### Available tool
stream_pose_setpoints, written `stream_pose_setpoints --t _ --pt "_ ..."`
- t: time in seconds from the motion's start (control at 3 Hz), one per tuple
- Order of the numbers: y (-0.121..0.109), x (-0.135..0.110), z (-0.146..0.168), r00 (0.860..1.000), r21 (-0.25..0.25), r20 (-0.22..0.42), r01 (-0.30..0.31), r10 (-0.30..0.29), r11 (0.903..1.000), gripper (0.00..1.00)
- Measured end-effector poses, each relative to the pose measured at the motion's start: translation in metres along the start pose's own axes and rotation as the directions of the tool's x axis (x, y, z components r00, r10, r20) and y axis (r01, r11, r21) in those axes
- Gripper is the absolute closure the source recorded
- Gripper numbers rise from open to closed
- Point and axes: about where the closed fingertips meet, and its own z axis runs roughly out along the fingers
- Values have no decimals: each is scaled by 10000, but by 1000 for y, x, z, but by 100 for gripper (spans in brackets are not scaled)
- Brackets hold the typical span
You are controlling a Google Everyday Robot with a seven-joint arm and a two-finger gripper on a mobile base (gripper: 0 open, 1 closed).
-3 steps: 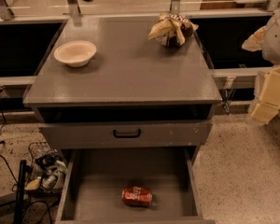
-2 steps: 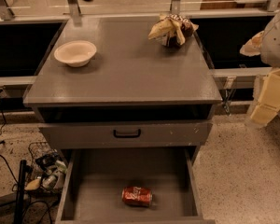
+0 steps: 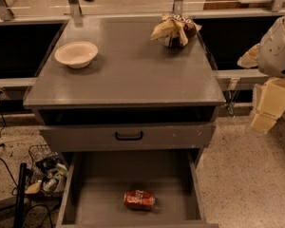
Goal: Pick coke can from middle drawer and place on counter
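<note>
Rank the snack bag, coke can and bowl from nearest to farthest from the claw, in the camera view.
The claw hangs off the right side of the counter.
1. The snack bag, back right on top.
2. The coke can, lying in the open drawer below.
3. The bowl, back left on top.

The counter is matt grey; the coke can in the middle drawer is glossy red metal. At the right edge, the gripper looks smooth cream plastic
</note>
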Motion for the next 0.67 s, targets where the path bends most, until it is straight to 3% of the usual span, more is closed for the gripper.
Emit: stream_pose_setpoints --t 0.33,0.67 --pt "12 0 16 9992 -725 399 67 -38 9973 0" --pt "36 2 37 9964 -1091 819 326 -237 9935 0"
